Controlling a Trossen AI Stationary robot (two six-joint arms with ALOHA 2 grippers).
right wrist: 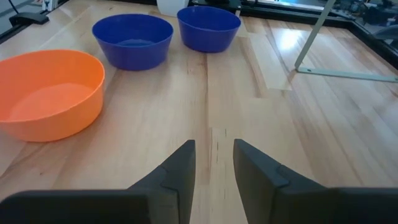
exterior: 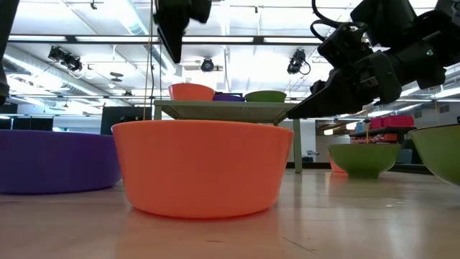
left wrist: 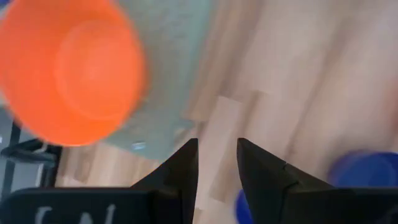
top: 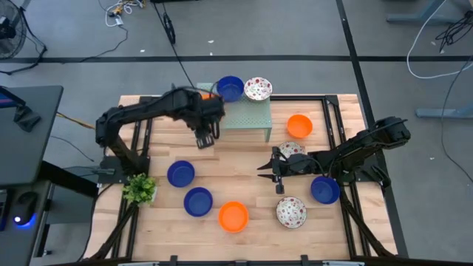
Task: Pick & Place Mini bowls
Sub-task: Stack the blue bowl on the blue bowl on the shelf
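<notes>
The mint-green stand (top: 247, 117) carries a blue mini bowl (top: 230, 89), a floral one (top: 258, 89) and an orange one (left wrist: 68, 68), whose rim shows beside my left arm (top: 208, 94). My left gripper (top: 205, 137) hangs open just off the stand's near left corner, pointing down, nothing between its fingers (left wrist: 217, 158). My right gripper (top: 274, 168) stands open and low over the table's middle, pointing left, empty (right wrist: 213, 155). On the table rest two blue bowls (top: 180, 174) (top: 198, 201), an orange one (top: 233, 216), a floral one (top: 291, 212), a blue one (top: 325, 189) and an orange one (top: 299, 125).
A small leafy plant (top: 139, 189) stands at the near left. Another floral bowl (top: 292, 150) lies partly under my right arm. Dark rails (top: 334, 125) frame the wooden top. Bare wood lies between the two grippers, in front of the stand.
</notes>
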